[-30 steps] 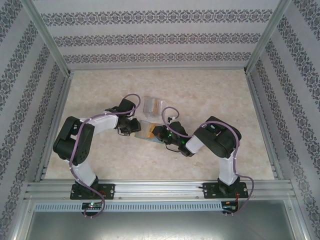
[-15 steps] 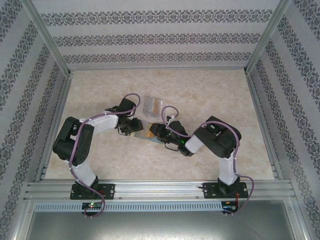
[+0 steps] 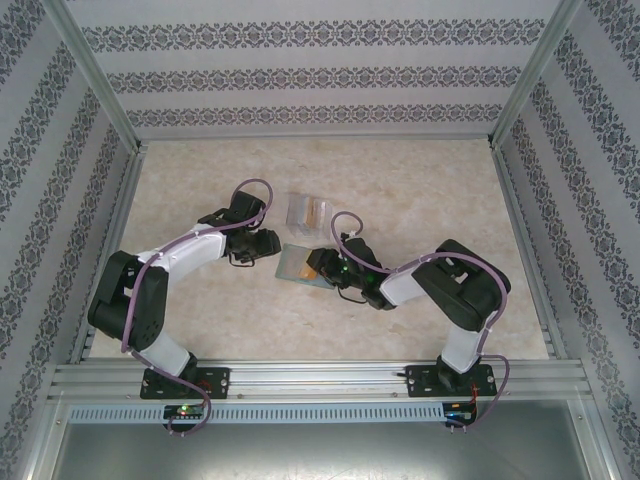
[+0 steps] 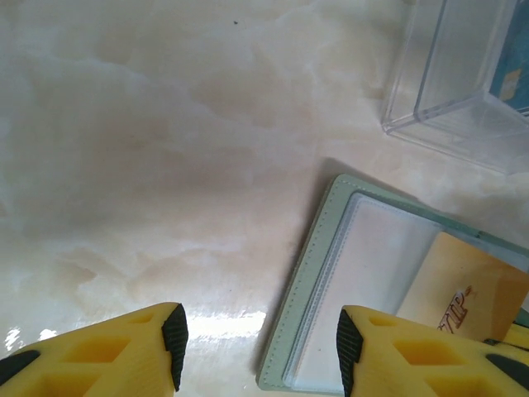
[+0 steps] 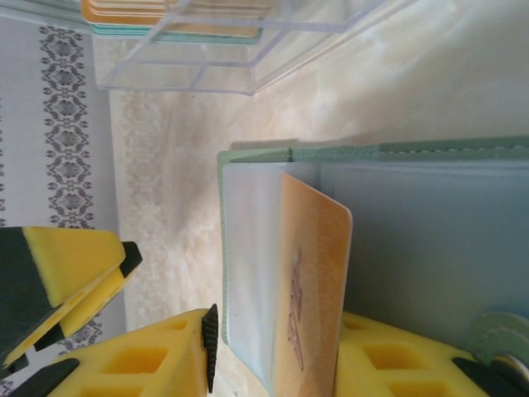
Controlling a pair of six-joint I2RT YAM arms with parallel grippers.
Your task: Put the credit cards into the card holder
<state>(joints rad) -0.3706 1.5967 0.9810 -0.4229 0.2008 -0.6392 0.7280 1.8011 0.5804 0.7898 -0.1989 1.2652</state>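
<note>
**Seat the orange card in the holder's pocket**

Your right gripper (image 5: 277,351) stands part-open astride the orange credit card (image 5: 314,281). A strip of clear sleeve shows between one pad and the card's edge, so the card is not clamped. It lies lengthwise on the sage-green card holder (image 5: 430,231), which rests open and flat near the middle of the table (image 3: 200,180). I cannot tell how deep the card sits under the sleeve. Your left gripper (image 4: 258,356) is also open and empty, low over the holder's near corner.

To do this step well, I judge you should pin the holder's edge with the left fingers so it cannot slide. Then push the card along its long axis, flat rather than tilted, until it stops.

The other cards (image 5: 165,12) are stacked in the clear box (image 5: 248,58), just beyond the holder, so keep both wrists off its wall. The two grippers are close together, so move one at a time. There is open table to the left and on the far side, and the patterned walls (image 3: 60,150) are well apart from the work.
</note>
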